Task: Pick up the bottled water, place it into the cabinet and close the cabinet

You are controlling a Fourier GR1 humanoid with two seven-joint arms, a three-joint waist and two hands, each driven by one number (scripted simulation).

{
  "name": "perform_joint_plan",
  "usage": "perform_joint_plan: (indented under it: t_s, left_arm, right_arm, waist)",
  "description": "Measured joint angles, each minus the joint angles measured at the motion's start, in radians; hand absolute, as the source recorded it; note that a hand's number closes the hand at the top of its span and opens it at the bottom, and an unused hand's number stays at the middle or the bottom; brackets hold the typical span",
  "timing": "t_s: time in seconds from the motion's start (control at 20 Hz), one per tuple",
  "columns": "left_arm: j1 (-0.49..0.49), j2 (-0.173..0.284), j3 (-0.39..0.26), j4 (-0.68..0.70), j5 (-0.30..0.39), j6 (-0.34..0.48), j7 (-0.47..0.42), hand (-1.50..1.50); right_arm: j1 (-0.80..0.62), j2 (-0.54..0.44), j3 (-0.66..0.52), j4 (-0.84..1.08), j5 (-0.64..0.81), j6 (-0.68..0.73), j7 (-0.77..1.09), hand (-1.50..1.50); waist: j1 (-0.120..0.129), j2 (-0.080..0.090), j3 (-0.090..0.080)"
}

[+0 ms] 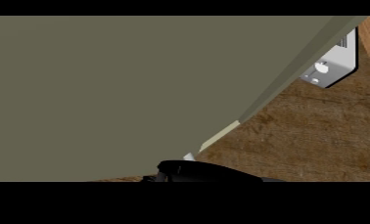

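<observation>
Cabinet door (pixel 130 96) filled most of the view, a flat olive panel running from 12 to 7 o'clock. No bottle showed. Wooden bench (pixel 311 135) lay at 4 o'clock, a white appliance (pixel 334 64) at 2. A black hand (pixel 198 171), perhaps the right, sat at 6; its fingers could not be told.

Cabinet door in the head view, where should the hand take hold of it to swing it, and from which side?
No handle shows, so grip the cabinet door by its long diagonal edge over the wooden counter. Come from the right, near the lower end by the black hand; the flat face offers nothing to hold.
</observation>
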Motion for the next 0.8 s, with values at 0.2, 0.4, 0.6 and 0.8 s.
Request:
perform_joint_plan:
  t_s: [0.2, 0.4, 0.6, 0.8]
  left_arm:
    - [0.066, 0.0, 0.067, 0.026, 0.022, -0.059, -0.022, -1.5]
    - [0.139, -0.025, 0.118, 0.056, 0.013, -0.117, -0.044, -1.5]
    - [0.204, -0.063, 0.176, 0.07, 0.01, -0.157, -0.042, -1.5]
    - [0.251, -0.105, 0.23, 0.066, -0.005, -0.184, -0.026, -1.5]
  right_arm:
    - [-0.19, 0.026, -0.03, 0.142, -0.095, -0.068, 0.015, 1.5]
    - [-0.294, 0.036, -0.083, 0.289, -0.192, -0.103, 0.002, 1.5]
    - [-0.328, 0.04, -0.137, 0.402, -0.258, -0.081, -0.003, 1.5]
    - [-0.318, 0.038, -0.193, 0.483, -0.278, -0.026, -0.008, 1.5]
  waist:
    - [-0.023, 0.0, 0.004]
    - [-0.052, 0.001, 0.006]
    - [-0.082, 0.002, 0.008]
    - [-0.104, 0.002, 0.009]
